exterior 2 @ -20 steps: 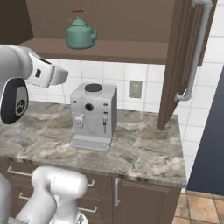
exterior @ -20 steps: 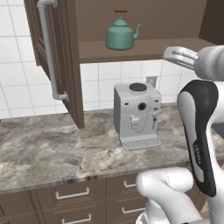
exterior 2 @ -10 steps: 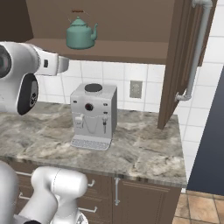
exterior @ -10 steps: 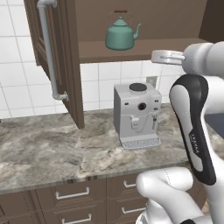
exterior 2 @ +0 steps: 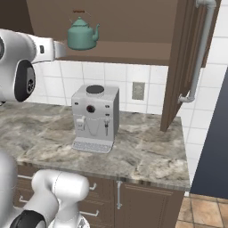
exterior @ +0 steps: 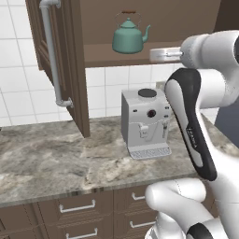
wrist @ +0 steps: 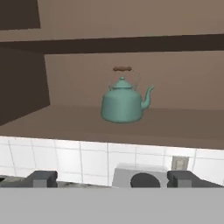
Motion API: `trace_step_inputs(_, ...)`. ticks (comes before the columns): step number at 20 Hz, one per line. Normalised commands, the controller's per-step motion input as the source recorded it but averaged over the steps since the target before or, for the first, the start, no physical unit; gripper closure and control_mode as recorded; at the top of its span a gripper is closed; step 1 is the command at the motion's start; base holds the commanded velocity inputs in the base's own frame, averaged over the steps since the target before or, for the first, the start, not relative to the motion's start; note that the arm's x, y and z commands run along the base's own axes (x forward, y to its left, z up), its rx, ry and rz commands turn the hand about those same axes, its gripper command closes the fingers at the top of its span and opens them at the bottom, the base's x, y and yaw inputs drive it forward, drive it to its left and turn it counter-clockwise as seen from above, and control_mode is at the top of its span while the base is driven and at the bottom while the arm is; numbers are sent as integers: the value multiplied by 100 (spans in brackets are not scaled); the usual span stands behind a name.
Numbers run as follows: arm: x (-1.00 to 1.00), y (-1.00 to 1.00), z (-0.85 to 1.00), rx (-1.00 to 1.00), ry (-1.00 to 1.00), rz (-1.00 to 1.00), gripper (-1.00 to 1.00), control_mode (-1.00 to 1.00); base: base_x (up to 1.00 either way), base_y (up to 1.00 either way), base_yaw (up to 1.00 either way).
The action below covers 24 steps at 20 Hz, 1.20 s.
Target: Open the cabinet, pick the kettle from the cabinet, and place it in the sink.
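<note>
The cabinet (exterior: 60, 65) stands open, its dark brown door swung out toward me with the long silver bar handle (exterior: 52, 51) running down its face. On the lowest shelf inside sits the kettle (exterior: 130, 36), teal-green, upright, its spout pointing to the right in the left base view and its thin arched handle topped with a brown grip. In the right base view the kettle (exterior 2: 82, 35) sits about midway back on that shelf, and the other door (exterior 2: 189, 62) hangs open at the right.

The white arm reaches up beside the shelf. The pincer (wrist: 112, 179) is level with the shelf's front edge and well short of the kettle (wrist: 124, 103), which sits straight ahead of it in the hand view. Its two dark fingertips (wrist: 41, 178) stand spread wide apart at the bottom of that view, with nothing between them.

Below the shelf, a grey boxy coffee machine (exterior: 145, 123) stands on the marbled stone tabletop (exterior: 51, 161), against the white tiled wall (exterior: 18, 70). A wall socket (exterior 2: 138, 91) is set into the tiles just right of the machine in the right base view. Brown drawers (exterior: 77, 207) with short horizontal handles run under the tabletop.
</note>
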Motion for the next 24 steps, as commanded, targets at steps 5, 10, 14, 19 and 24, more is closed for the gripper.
trace_step_inputs(5,19,9,6,0,-14,0,-100,-100,0,0,0)
trace_step_inputs(10,22,10,6,0,-19,0,-100,-100,0,0,0)
trace_step_inputs(14,24,9,10,0,-14,0,-100,-100,0,0,0)
trace_step_inputs(19,23,6,18,-1,-7,0,-100,-100,0,0,0)
trace_step_inputs(24,17,2,25,0,0,0,-100,-100,0,0,0)
